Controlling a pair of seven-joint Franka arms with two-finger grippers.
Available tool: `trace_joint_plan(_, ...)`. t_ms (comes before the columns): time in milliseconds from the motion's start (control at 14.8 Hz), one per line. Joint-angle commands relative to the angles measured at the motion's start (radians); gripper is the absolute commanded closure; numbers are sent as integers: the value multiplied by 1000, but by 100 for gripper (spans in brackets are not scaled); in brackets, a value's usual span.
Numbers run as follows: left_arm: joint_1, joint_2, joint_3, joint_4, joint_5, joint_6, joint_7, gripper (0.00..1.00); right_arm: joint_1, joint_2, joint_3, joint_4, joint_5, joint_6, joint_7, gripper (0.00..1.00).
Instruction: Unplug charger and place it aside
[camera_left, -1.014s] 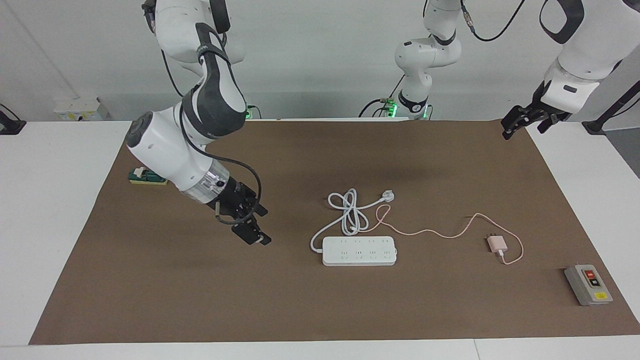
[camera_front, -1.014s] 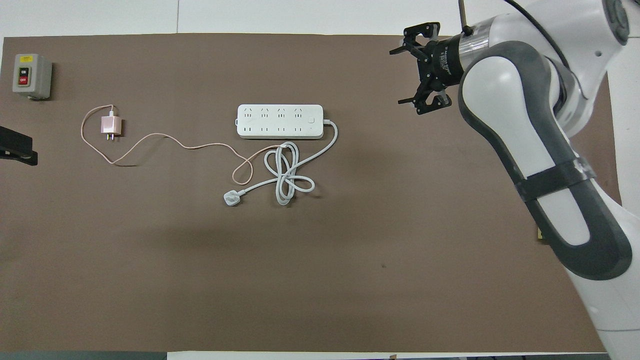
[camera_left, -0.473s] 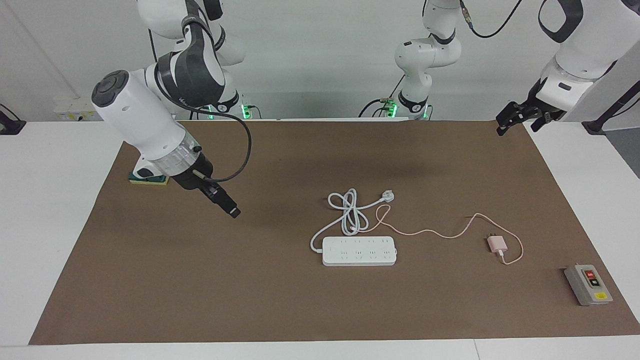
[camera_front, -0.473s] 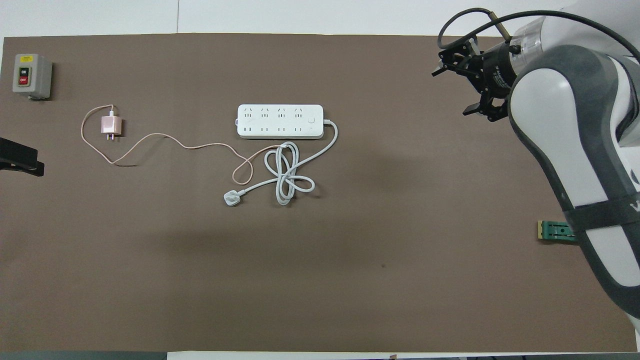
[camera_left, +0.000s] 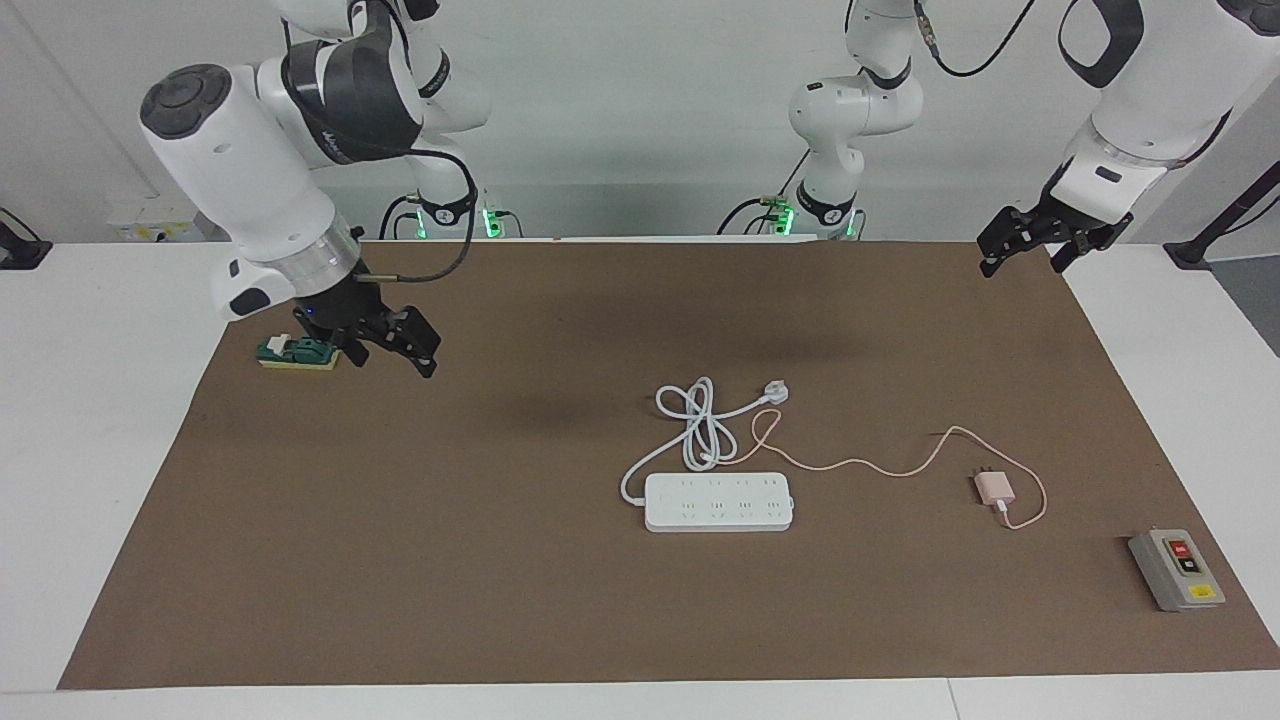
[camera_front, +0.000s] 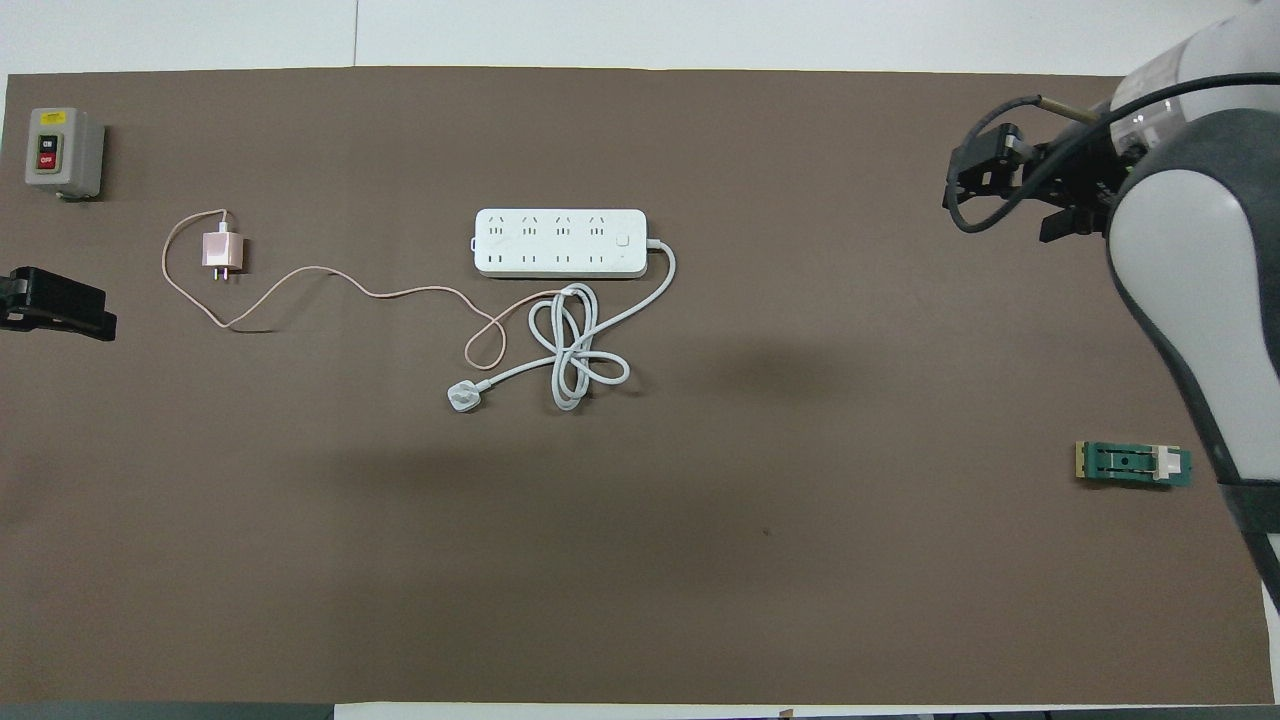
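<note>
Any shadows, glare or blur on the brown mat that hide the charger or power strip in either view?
Facing view: a soft dark shadow patch lies on the mat nearer the robots than the power strip; the charger is evenly lit and sharp. Overhead view: broad faint shadows, none covering the charger or strip; no glare, no motion blur.

Right gripper (camera_left: 395, 348) raised above the mat's edge at its own arm's end, wrist angled downward, fingers spread and empty. Left gripper (camera_left: 1030, 243) hung over the mat's corner at the opposite end, arm bent, fingers parted, holding nothing.
</note>
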Motion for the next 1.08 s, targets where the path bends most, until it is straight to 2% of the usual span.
trace_joint_plan(0,-16,-19,15,-38,-11,34,11,0,-37,-148,20,-160,-77,11,-162,0)
trace_joint_plan(68,-16,-19,15,-38,-11,34,8,0,-49,-195,21,-213,-96,19,-202,0)
trace_joint_plan(203,-22,-17,15,-35,-11,39,4,0,-77,-242,41,-259,-101,13,-238,0)
trace_joint_plan(405,-22,-23,15,-41,-12,34,7,0,-170,-280,144,-300,-111,-10,-266,0)
trace_joint_plan(541,-18,-25,18,-43,-11,29,5,0,-189,-291,170,-317,-116,-16,-266,0)
trace_joint_plan(1014,-7,-27,18,-43,-11,28,5,0,-192,-282,171,-307,-119,-10,-266,0)
